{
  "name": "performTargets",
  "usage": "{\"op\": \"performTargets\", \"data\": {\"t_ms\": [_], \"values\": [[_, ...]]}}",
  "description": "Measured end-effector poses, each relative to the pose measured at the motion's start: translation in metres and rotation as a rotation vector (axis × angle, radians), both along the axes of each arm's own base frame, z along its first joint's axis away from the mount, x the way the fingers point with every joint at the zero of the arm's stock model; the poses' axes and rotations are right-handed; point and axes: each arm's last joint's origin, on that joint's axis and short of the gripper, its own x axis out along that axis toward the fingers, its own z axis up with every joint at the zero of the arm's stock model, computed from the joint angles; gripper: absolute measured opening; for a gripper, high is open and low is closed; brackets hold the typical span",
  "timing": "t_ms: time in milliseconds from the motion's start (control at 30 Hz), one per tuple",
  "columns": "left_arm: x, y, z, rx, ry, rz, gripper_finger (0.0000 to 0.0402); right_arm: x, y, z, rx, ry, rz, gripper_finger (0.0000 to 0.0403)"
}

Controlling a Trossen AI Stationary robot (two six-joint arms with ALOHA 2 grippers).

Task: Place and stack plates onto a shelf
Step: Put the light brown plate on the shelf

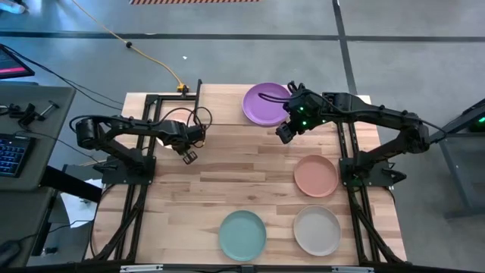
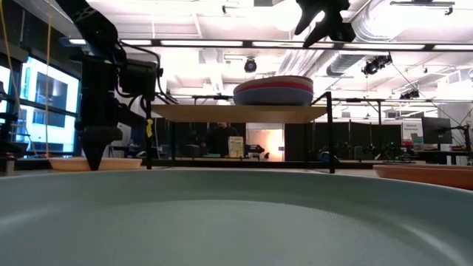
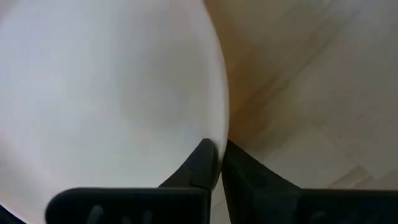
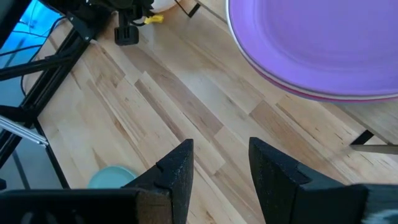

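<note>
Left gripper [image 3: 219,163] is clamped on the rim of the cream plate [image 3: 106,93], left of the shelf [image 2: 244,112].
The shelf carries a plate stack with the purple plate [image 1: 265,102] on top; beside it the right gripper [image 4: 219,163] hovers, fingers apart. Salmon plate [image 1: 316,175], teal plate [image 1: 242,233] and beige plate [image 1: 317,230] lie on the table in front of the shelf.

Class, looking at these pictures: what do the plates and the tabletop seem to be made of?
Purple plate and teal plate: probably matte plastic or a similar moulded material; flat even colour, no glare, thin smooth rims. Tabletop: light wood planks, visible grain and board seams, low sheen.
</note>
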Motion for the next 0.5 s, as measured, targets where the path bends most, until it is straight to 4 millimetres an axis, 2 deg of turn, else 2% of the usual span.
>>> {"op": "performTargets", "data": {"t_ms": [200, 500], "values": [[0.002, -0.001, 0.004, -0.034, 0.002, 0.002, 0.0005, 0.0, 0.0, 0.0, -0.004, 0.001, 0.005, 0.0136], [0.014, -0.009, 0.035, -0.067, 0.069, -0.02, 0.0001, 0.0, 0.0, 0.0, -0.022, 0.003, 0.027, 0.0136]]}}
